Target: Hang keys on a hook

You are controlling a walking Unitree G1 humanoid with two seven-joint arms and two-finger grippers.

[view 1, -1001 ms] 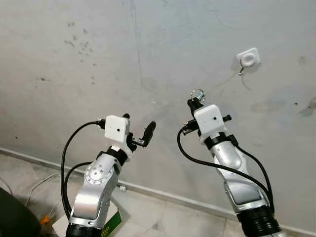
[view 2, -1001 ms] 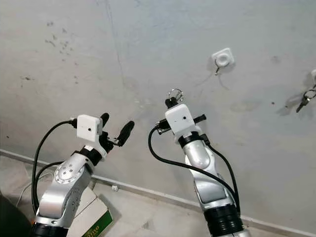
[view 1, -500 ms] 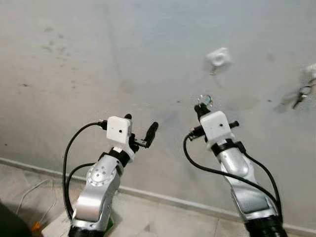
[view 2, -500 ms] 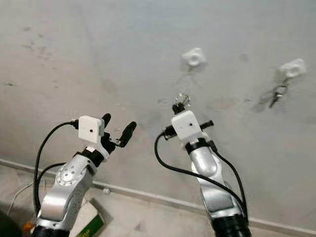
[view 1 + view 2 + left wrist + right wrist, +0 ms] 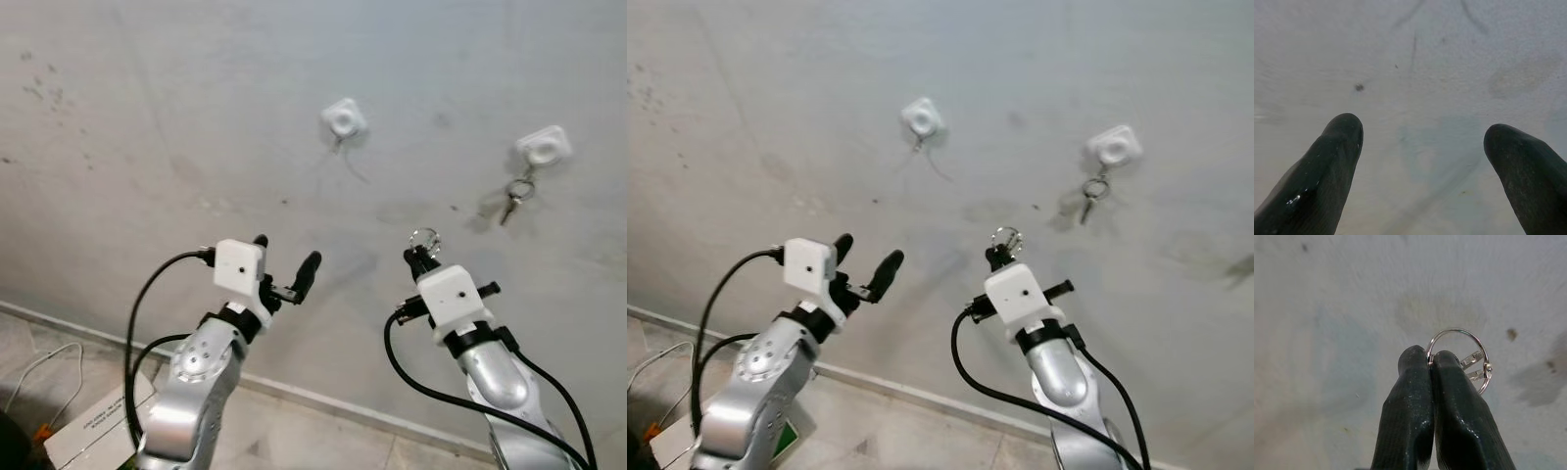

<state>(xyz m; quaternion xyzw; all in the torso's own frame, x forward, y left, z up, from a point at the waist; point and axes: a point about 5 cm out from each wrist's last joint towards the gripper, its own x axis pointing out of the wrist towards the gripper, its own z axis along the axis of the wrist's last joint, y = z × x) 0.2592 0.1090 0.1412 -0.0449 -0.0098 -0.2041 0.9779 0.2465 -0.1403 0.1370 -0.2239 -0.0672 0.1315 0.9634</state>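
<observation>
Right gripper (image 5: 419, 257) pinches the key ring (image 5: 1459, 357), with the empty hook (image 5: 344, 120) at eleven o'clock. Its thin grip could let the ring twist and miss. Left gripper (image 5: 285, 266) hangs spread.

Two silver metal arms with rounded joint housings, black collars at wrists. White boxy camera block on each wrist, small dark lens dot. Black cables loop from blocks down along forearms. Left hand (image 5: 285, 266) and right hand (image 5: 419, 258): long, glossy black rubbery fingers.

Bare hook (image 5: 344, 118) — open wall (image 5: 196, 117) around
</observation>
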